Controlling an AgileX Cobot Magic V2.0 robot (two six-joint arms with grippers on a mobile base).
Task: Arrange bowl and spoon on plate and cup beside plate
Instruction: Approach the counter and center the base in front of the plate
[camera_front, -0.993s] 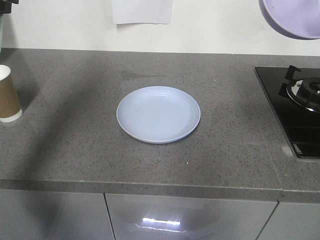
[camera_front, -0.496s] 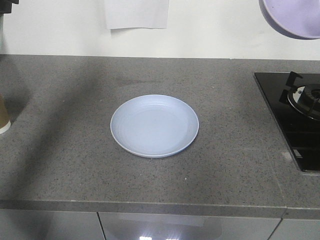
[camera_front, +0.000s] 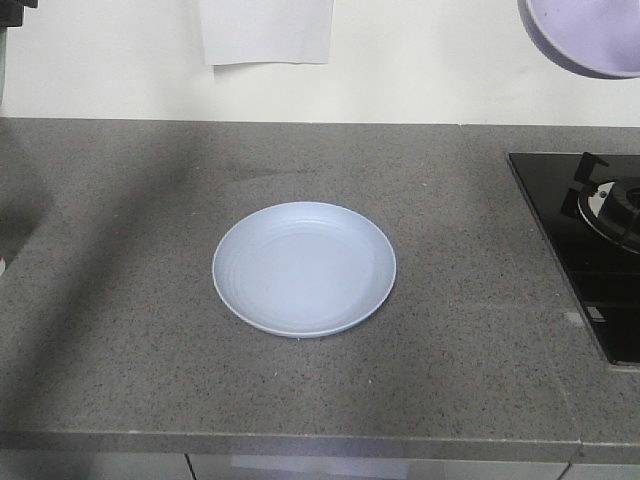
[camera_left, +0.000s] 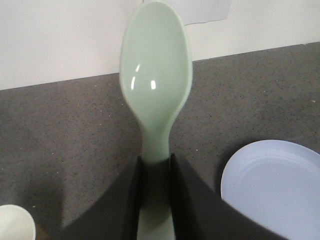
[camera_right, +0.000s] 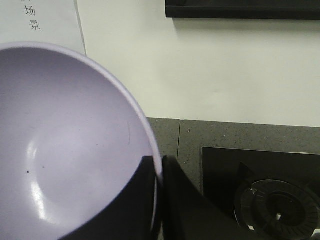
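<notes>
Holds the spoon (camera_left: 155, 85) by its handle in the left gripper (camera_left: 156, 167), jaws closed tight on it, scoop end pointing forward. Pinches the bowl (camera_right: 65, 145) by its rim in the right gripper (camera_right: 159, 175), high above the countertop (camera_front: 120, 330). Has the plate (camera_left: 280, 190) down-right of the left gripper, the cup (camera_left: 15, 222) rim down-left.

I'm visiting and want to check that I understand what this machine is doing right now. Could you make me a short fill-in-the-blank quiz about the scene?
1. The left hand is shut on the handle of a mint-green ____.
2. The right hand grips the rim of a lilac ____, held up in the air.
3. The pale blue plate on the grey counter has ____ on it.

Missing words: spoon; bowl; nothing.
</notes>
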